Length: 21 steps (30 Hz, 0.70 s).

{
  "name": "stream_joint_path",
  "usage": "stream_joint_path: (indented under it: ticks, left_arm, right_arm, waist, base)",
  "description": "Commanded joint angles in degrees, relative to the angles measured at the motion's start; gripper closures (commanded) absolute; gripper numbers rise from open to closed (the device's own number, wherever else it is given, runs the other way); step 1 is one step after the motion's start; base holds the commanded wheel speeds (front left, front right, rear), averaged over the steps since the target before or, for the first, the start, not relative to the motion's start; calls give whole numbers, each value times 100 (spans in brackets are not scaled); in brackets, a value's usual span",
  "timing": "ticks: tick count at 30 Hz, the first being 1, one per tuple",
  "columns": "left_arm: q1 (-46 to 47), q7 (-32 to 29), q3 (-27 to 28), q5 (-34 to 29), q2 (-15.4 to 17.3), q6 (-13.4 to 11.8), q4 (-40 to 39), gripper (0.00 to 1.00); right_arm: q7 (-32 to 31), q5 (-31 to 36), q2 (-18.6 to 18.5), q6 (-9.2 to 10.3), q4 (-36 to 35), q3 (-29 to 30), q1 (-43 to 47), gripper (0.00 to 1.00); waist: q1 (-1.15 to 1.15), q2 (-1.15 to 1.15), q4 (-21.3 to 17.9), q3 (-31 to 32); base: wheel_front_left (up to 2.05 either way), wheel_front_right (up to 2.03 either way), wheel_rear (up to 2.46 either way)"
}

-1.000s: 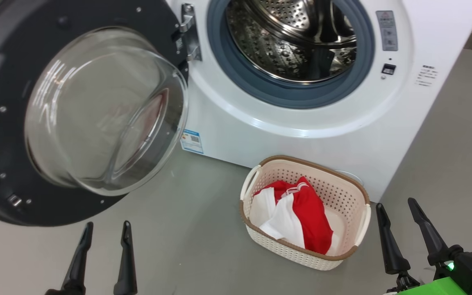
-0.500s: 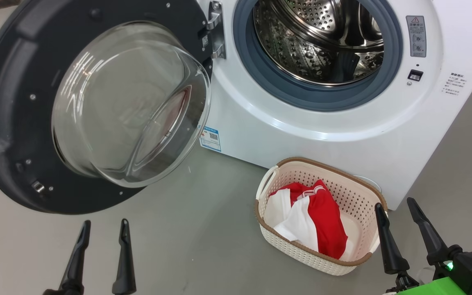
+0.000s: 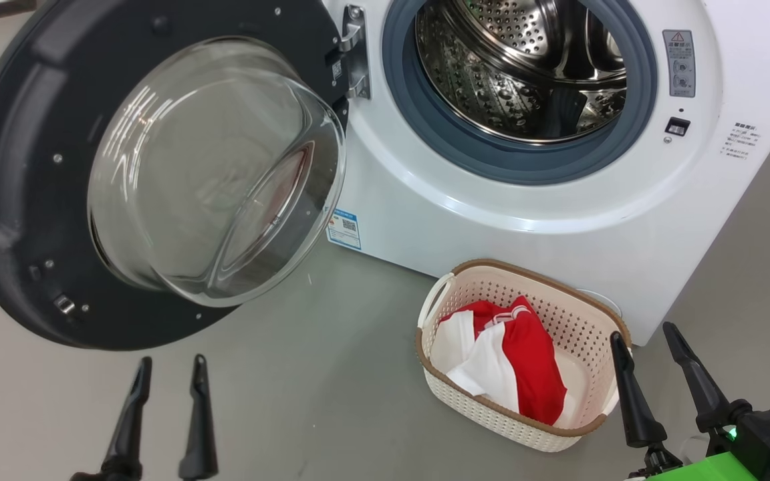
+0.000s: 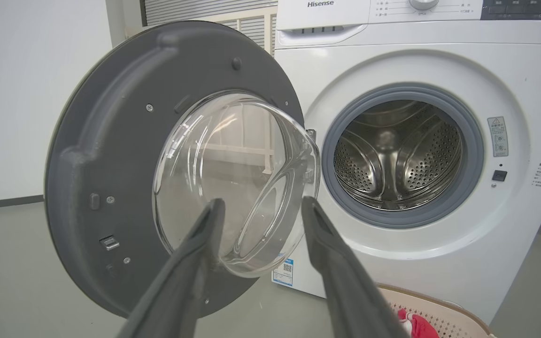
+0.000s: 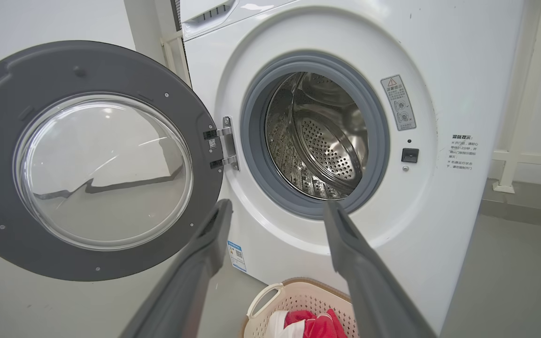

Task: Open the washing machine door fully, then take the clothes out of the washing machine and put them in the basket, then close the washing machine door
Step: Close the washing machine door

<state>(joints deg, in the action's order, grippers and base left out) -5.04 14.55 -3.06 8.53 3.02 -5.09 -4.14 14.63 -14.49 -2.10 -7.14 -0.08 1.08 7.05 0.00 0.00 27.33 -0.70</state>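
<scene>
By the washing machine (image 3: pixel 492 227) | basket (image 3: pixel 539 272) holds the clothes (image 3: pixel 525 361) | drum (image 3: pixel 525 67) looks empty, so washing machine door (image 3: pixel 17 200) likely gets shut next | left hand (image 3: pixel 172 361), right hand (image 3: pixel 644 332) open, empty

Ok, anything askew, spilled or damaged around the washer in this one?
Nothing stands out. The washing machine door hangs wide open on its hinge, the drum looks empty, and the clothes lie wholly inside the basket, which stands upright on the floor by the washing machine.

clothes (image 3: pixel 525 361) in basket (image 3: pixel 492 415) | basket before washing machine (image 3: pixel 492 220) | door (image 3: pixel 17 167) left of it
</scene>
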Motion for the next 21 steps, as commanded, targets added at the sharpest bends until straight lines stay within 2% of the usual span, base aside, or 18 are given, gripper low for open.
stream_joint_path:
  ticks: [1, 2, 6, 13, 21]
  left_arm:
    - [53, 45, 177, -61, 45, -53, -209, 87]
    - [60, 45, 182, -70, 45, -60, -241, 100]
    - [147, 45, 323, -65, 76, -140, -408, 100]
    - [624, 45, 827, 189, 363, -145, -533, 100]
    - [1495, -163, 1593, 1518, 451, 102, -313, 100]
  right_arm:
    - [37, 40, -77, -35, -147, -144, -167, 0]
    - [37, 38, -77, -35, -144, -142, -163, 0]
    - [37, 20, -77, -35, -136, -135, -131, 0]
    - [37, 0, -77, -35, -131, -128, -89, 0]
    - [34, 86, -77, -35, -146, -124, -9, 0]
  waist:
    - [0, 0, -6, 9]
    - [0, 0, -9, 15]
    - [0, 0, -14, 58]
    - [0, 0, -61, 117]
    - [0, 0, -208, 172]
  base:
    - [0, 0, 0]
    - [0, 0, 0]
    - [0, 0, 0]
    - [0, 0, 0]
    - [0, 0, 0]
